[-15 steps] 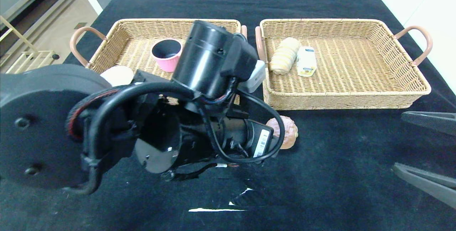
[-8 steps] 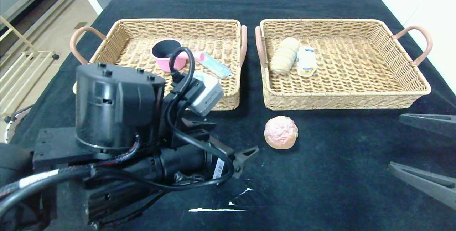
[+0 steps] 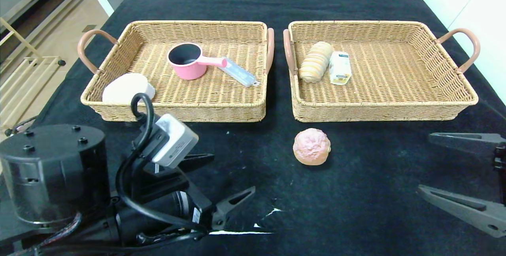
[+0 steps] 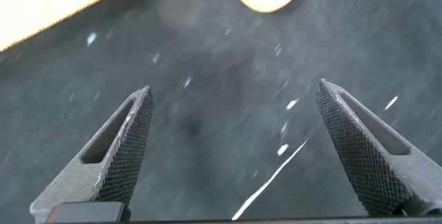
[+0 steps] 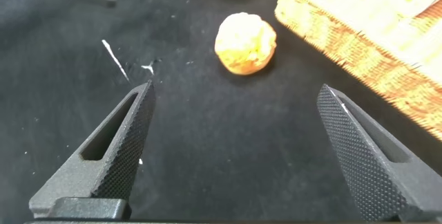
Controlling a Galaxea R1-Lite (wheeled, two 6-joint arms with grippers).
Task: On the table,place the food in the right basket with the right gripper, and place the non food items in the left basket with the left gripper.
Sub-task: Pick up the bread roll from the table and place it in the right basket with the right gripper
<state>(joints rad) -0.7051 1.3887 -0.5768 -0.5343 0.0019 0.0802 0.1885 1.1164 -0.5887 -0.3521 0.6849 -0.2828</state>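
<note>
The black worktop (image 3: pixel 355 192) carries two wicker baskets side by side, their inner handles nearly touching; the left basket (image 3: pixel 178 108) holds a pink saucepan (image 3: pixel 189 61) towards its far middle, its handle pointing at a pale flat packet (image 3: pixel 239 73) that lies just beside the handle's tip, and a white rounded object (image 3: pixel 125 88) in the near left corner against the wall; the right basket (image 3: pixel 395 106) holds a striped bread roll (image 3: pixel 315 61) and a small yellow-and-white packet (image 3: pixel 340 67), the two lying side by side near its left wall, the remaining floor bare wicker; a round pinkish bun (image 3: pixel 311 146) sits on the worktop in front of the right basket's near left corner, outside both baskets; the left end effector (image 3: pixel 221 183) hangs low over the cloth at the near left, fingers spread wide and gripping nothing; the right end effector (image 3: pixel 462 173) is at the near right edge, likewise spread wide and empty, the bun lying ahead of it in the right wrist view (image 5: pixel 245 43).
</note>
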